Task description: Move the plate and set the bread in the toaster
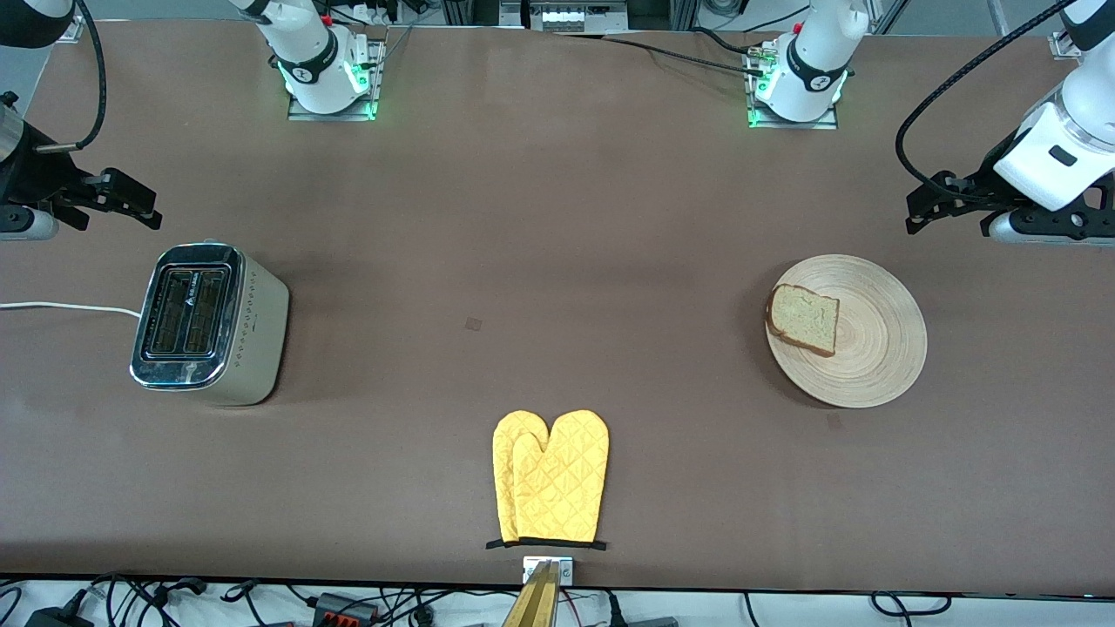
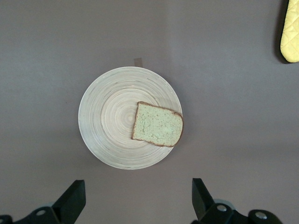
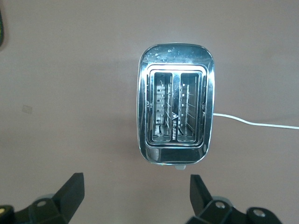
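Brown surface (image 1: 557, 218): your bread (image 1: 803, 319) is lying at the plate's (image 1: 880, 348) nine o'clock, well apart from the toaster (image 1: 209, 324). Left gripper (image 2: 135, 198) and right gripper (image 3: 135, 196) are hovering, jaws wide, ready.

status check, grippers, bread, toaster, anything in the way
Left gripper open, up by the plate; right gripper open, up by the toaster. Bread on plate; both slots empty. Oven mitts sit nearer the camera, off the path.

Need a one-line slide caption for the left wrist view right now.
Open left gripper over the table beside the plate, bread at its rim.
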`<state>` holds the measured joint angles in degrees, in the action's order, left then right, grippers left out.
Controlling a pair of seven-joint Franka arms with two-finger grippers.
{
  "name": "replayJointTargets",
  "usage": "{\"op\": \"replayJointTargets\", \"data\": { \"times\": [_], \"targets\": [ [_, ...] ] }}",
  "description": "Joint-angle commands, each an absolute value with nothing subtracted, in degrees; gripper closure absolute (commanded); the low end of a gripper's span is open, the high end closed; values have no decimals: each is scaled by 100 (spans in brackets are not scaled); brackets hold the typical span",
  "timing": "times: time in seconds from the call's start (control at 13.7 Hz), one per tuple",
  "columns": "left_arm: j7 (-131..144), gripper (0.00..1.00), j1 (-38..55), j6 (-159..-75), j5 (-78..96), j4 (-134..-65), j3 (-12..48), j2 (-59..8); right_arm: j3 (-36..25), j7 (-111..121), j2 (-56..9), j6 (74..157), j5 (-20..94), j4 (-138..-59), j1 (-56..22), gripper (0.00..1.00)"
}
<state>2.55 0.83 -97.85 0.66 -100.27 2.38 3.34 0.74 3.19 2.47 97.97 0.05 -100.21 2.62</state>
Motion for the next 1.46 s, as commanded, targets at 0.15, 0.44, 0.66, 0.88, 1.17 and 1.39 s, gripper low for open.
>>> {"op": "replayJointTargets", "data": {
  "times": [0.15,0.44,0.66,0.88,1.17,1.39],
  "targets": [
    [220,0,88,-9650,-62,-9870,237,272,9,343,352,9826,-44,-10081,193,0],
    [272,0,97,-9650,-62,-9852,237,272,18,343,334,9826,-44,-10090,185,0],
    [290,0,97,-9642,-62,-9835,237,211,18,351,325,9826,-53,-10090,193,0],
    [211,0,79,-9178,-53,-9835,237,132,9,343,272,9931,-53,-10090,202,0],
    [220,0,79,-8842,-26,-9625,193,-43,26,308,264,9879,-61,-10090,176,0],
    [202,0,-227,-8754,0,-9379,158,-543,44,299,150,9914,-62,-10090,167,0]
  ]
}}
